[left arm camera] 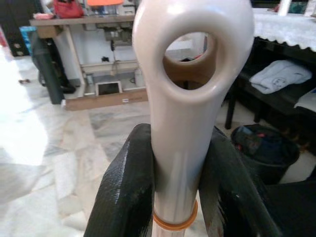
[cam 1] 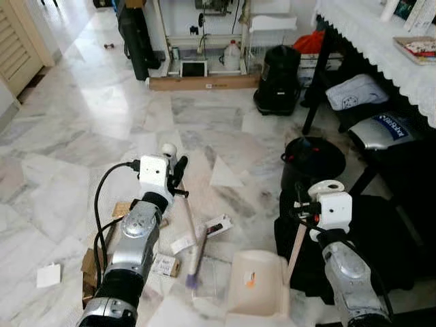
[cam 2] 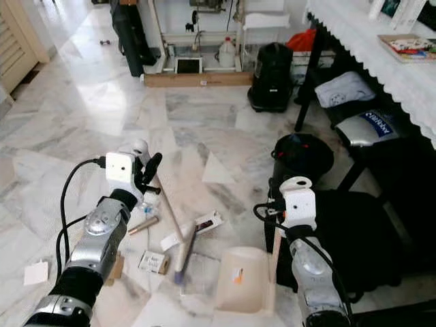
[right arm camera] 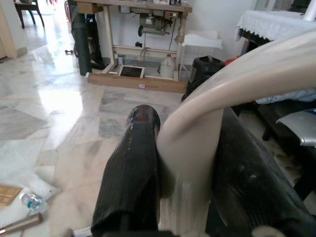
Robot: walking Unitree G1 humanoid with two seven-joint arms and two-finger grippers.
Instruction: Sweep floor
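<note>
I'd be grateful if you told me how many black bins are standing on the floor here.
1: a round black bin beside the bench, nearer the robot's right arm. Others may be hidden.

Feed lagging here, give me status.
Left gripper jaws shut on beige broom handle. Right gripper shut on beige dustpan handle. Litter beside broom head.

Black vacuum cleaner near a wooden sewing table [right arm camera: 133,7], white jug [cam 1: 232,55] beneath it, folded towel [cam 1: 355,91] on a dark bench, book [cam 1: 416,48] on lace tablecloth [cam 1: 368,34]
</note>
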